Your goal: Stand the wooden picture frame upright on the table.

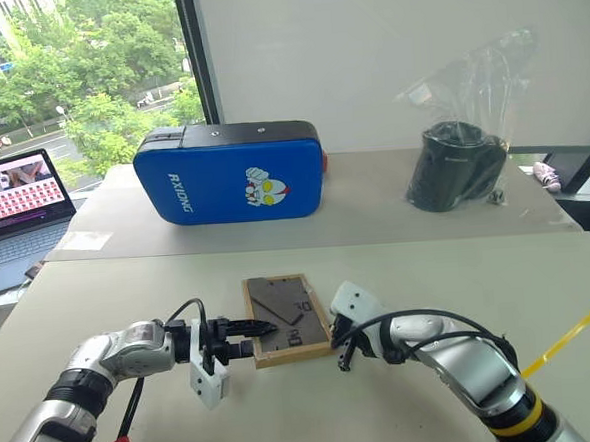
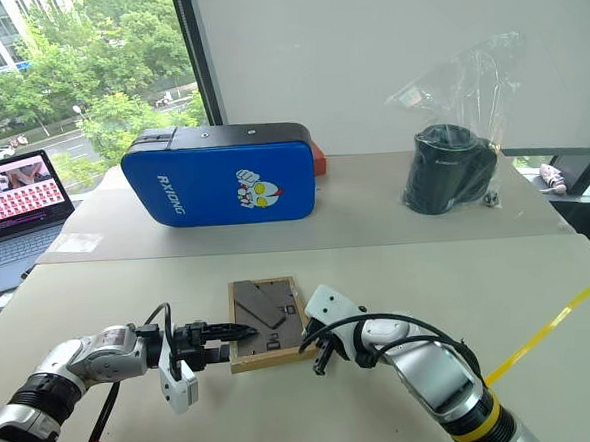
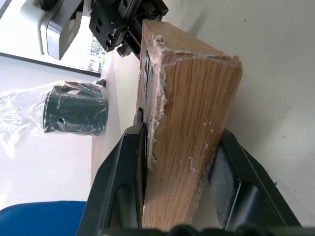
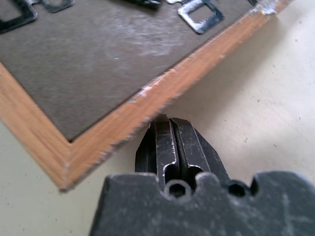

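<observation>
The wooden picture frame [image 1: 286,317] lies back-up on the beige table [image 1: 399,275], its dark back panel and folded stand facing me. My left gripper [image 1: 265,333] comes in from the left and is shut on the frame's near left edge. In the left wrist view one black finger [image 3: 118,182] presses the back and the other sits against the front side of the wood [image 3: 189,123]. My right gripper [image 1: 345,356] is shut, empty, with its fingertips [image 4: 170,132] tucked at the frame's near right edge [image 4: 147,108].
A big blue padded case [image 1: 230,175] stands on the far table, with a black container in a clear plastic bag [image 1: 457,161] to its right. An open laptop [image 1: 14,213] sits at the far left. A yellow strip [image 1: 572,334] crosses the table's right edge.
</observation>
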